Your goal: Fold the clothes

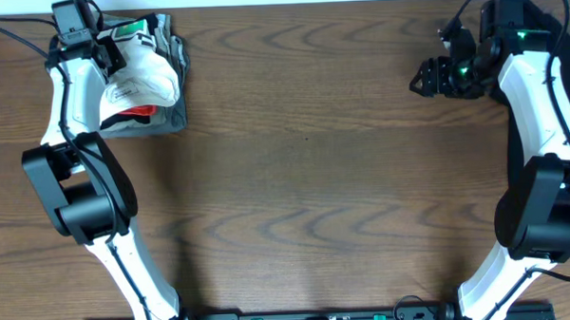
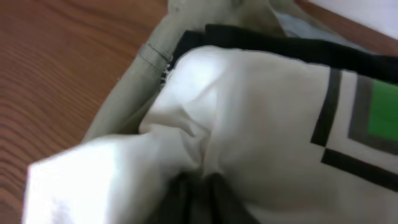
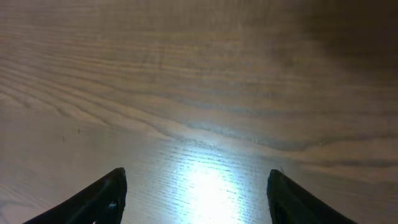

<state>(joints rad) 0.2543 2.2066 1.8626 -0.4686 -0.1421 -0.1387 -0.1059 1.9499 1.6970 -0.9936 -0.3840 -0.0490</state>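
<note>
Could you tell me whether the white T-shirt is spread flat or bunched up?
Bunched up: the white T-shirt sits crumpled in a heap, creases gathering toward the left gripper.

Left arm [image 1: 66,101] and right arm [image 1: 539,94]: white links, bulky black joints, thin black cables [image 1: 15,38]; green lights [image 1: 520,34] glow behind the right gripper [image 1: 423,80].

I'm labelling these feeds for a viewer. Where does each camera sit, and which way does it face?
Overhead: above the table, facing straight down; left arm and right arm show.
Left wrist: on the left arm, close on the white T-shirt pinched in the left tool.
Right wrist: on the right arm, facing bare wood; the open right tool shows its tips.
Shared: overhead and left wrist both show the white T-shirt.
</note>
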